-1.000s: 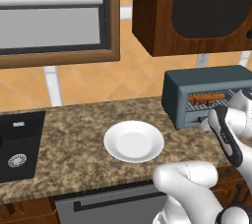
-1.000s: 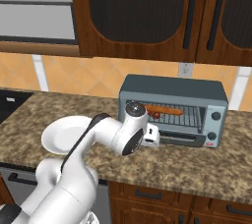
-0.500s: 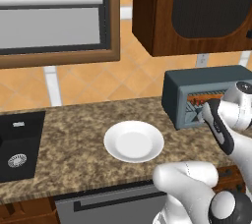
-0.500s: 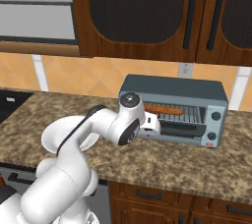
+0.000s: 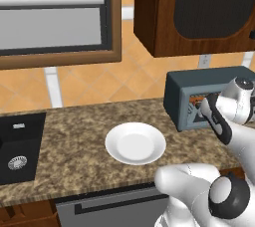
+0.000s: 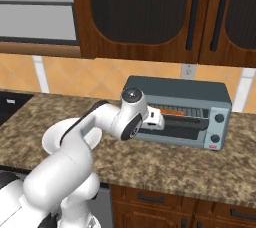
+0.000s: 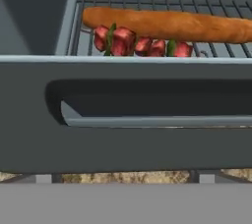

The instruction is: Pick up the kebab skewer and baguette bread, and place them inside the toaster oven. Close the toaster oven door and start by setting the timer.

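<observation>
Granite-patterned counter (image 5: 74, 141) nearest the base carries a white plate (image 5: 135, 143), bare. Beyond it, toward 2 o'clock in the left base view, the end effector (image 6: 156, 118) sits at the front of the toaster oven (image 6: 200, 92), fingers spread wide, nothing between them.

Hand view: toaster oven door (image 7: 123, 115) partly raised, dark glass below the opening, not yet shut. Behind it on the wire rack (image 7: 216, 48): kebab skewer (image 7: 140, 43), red chunks with green bits, just in front of the baguette bread (image 7: 167, 24), long and orange-brown.

Judgement: loading done; closing the door and setting the timer remain.
</observation>
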